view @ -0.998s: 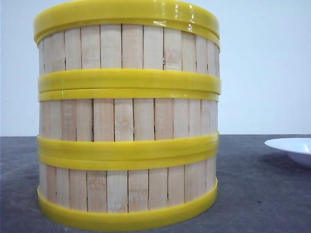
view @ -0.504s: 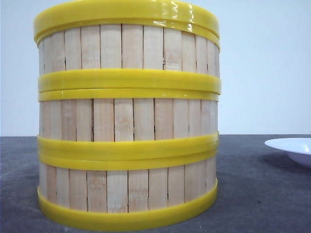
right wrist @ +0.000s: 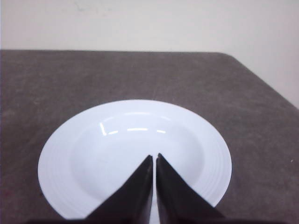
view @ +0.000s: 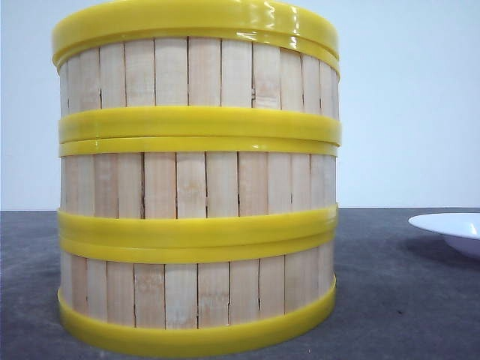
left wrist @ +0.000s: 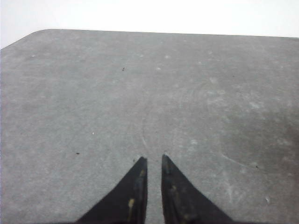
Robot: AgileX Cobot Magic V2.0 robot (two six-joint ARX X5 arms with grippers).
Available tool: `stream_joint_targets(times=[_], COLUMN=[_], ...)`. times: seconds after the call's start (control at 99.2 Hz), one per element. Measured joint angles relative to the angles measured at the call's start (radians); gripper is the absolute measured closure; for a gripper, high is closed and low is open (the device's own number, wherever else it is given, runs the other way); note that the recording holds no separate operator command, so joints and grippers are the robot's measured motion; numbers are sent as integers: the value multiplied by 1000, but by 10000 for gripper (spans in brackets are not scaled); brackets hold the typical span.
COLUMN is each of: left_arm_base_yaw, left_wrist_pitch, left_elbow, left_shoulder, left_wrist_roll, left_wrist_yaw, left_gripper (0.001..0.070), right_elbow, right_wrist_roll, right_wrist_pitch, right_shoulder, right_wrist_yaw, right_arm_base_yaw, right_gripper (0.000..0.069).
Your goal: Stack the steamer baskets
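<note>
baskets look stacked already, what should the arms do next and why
Probably nothing more than stay back. The front view shows three steamer baskets in one straight stack with rims seated. The left gripper is shut over bare table; the right gripper is shut above the white plate. Neither holds anything.

White plate [right wrist: 93, 158], closed right end effector [right wrist: 153, 158] above
</note>
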Motion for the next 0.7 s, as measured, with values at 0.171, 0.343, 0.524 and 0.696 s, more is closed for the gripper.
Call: stream_joint_targets(times=[0.171,0.343,0.524,0.696], left_arm_base_yaw=[0,0,0,0], left_wrist_pitch=[0,0,0,0], left_elbow=[0,0,0,0], left_shoulder=[0,0,0,0], left_wrist_roll=[0,0,0,0], left_wrist_yaw=[0,0,0,0], left_gripper=[681,681,681,681], right_elbow=[0,0,0,0], right_wrist_roll=[1,1,1,2], right_wrist_pitch=[2,12,13,14], right_shoulder=[-1,-1,-1,-1], right_wrist_yaw=[0,0,0,0], right_arm_base_yaw=[0,0,0,0], right_gripper=[686,686,686,686])
